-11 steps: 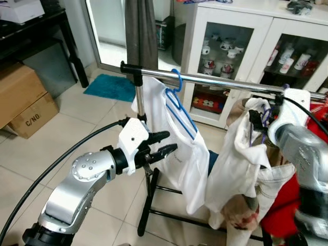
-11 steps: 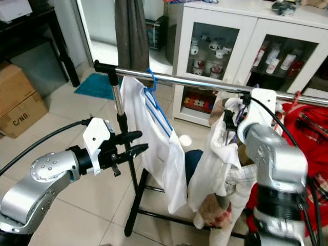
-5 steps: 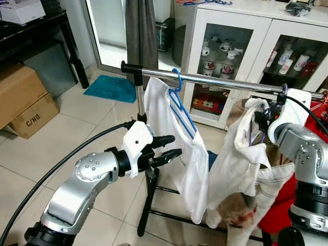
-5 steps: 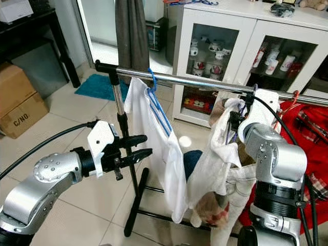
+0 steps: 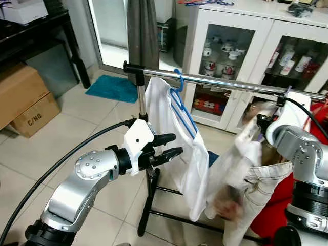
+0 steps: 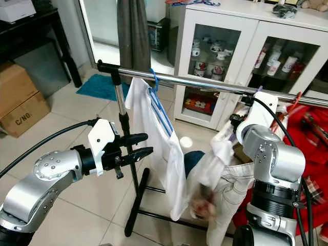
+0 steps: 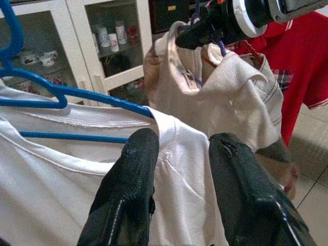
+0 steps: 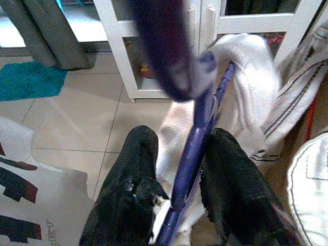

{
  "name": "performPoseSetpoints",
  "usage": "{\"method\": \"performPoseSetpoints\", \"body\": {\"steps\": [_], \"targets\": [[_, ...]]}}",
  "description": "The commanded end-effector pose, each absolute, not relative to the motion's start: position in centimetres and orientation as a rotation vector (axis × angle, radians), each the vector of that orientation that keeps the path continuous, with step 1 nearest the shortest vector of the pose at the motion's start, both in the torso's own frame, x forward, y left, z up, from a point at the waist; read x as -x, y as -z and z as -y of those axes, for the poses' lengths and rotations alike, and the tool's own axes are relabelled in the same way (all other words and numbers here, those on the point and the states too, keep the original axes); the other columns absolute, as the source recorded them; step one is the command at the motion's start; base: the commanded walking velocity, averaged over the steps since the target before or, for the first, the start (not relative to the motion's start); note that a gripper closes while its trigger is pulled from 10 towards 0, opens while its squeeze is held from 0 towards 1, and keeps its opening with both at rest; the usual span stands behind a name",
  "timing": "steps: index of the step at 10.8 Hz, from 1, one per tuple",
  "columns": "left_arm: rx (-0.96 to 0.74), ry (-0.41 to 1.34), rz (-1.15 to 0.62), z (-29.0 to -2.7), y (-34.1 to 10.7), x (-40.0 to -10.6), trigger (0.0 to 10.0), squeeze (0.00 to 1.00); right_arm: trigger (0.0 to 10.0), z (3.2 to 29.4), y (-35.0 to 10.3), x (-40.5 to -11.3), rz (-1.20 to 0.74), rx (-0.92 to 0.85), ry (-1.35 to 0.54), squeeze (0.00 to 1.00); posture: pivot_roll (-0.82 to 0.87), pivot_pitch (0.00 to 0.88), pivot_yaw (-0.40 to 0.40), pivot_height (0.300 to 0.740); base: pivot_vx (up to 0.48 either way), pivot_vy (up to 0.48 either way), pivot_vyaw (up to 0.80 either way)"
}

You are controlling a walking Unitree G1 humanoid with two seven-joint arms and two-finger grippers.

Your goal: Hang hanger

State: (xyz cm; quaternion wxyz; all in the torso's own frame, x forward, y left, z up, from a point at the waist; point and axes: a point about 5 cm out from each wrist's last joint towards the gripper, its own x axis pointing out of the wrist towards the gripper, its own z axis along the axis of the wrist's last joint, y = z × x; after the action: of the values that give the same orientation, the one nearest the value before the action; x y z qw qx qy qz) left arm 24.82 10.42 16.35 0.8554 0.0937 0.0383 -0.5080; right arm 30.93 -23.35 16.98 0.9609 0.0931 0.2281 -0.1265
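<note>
1. Rail (image 5: 230, 82) of chrome runs across the middle of the left eye view, from a black end cap at centre left to the right edge, carried on a black upright stand (image 5: 146, 205).
2. A blue hanger (image 5: 179, 105) hooks over the rail at centre frame and carries a white T-shirt (image 5: 179, 154) that drapes down toward the lower centre.
3. The left gripper (image 5: 171, 145) sits left of centre, just beside the white T-shirt, its two black fingers (image 7: 130, 195) spread apart with nothing between them. In the left wrist view the shirt's shoulder lies directly beyond the fingertips; contact cannot be confirmed.
4. The right gripper (image 8: 177, 169) is at the right of the left eye view, just below the rail. Its fingers are pressed onto the shaft of a purple hanger (image 8: 197, 138), seen in the right wrist view.
5. The purple hanger's hook is blurred in the right wrist view; whether it sits on the rail cannot be told.
6. A cream garment (image 5: 241, 164) hangs from the purple hanger at centre right, partly blurred, trailing toward the bottom edge.
7. A red garment (image 6: 302, 133) hangs at the far right.
8. A white glass-door cabinet (image 5: 246, 46) stands in the upper right, cardboard boxes (image 5: 23, 100) at the left edge, a teal mat (image 5: 110, 87) on the tiled floor in the upper left.
</note>
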Motion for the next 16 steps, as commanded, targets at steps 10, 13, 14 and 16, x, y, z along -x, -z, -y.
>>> {"method": "performPoseSetpoints", "body": {"steps": [10,13,14,16], "targets": [[-0.254,1.079,-0.111,-10.7,-15.6,-23.7,10.0,0.14,10.0,23.5,-18.6,-28.3,-0.435,-0.105,0.215,1.00,-0.05,0.000,-0.047,0.740,0.000,0.000,0.00],[-0.258,1.079,-0.110,-10.5,-15.5,-23.6,10.0,0.14,10.0,24.2,-18.9,-27.4,-0.436,-0.066,0.220,1.00,-0.05,0.000,-0.052,0.740,0.000,0.000,0.00],[-0.254,1.079,-0.104,-10.3,-15.5,-23.7,10.0,0.14,10.0,23.7,-19.1,-27.6,-0.414,-0.029,0.192,1.00,-0.06,0.000,-0.048,0.740,0.000,0.000,0.00],[-0.259,1.076,-0.096,-10.2,-15.5,-24.4,10.0,0.14,10.0,22.8,-18.9,-28.6,-0.401,0.012,0.160,0.00,-0.08,0.000,-0.028,0.740,0.000,0.000,0.00]]}}
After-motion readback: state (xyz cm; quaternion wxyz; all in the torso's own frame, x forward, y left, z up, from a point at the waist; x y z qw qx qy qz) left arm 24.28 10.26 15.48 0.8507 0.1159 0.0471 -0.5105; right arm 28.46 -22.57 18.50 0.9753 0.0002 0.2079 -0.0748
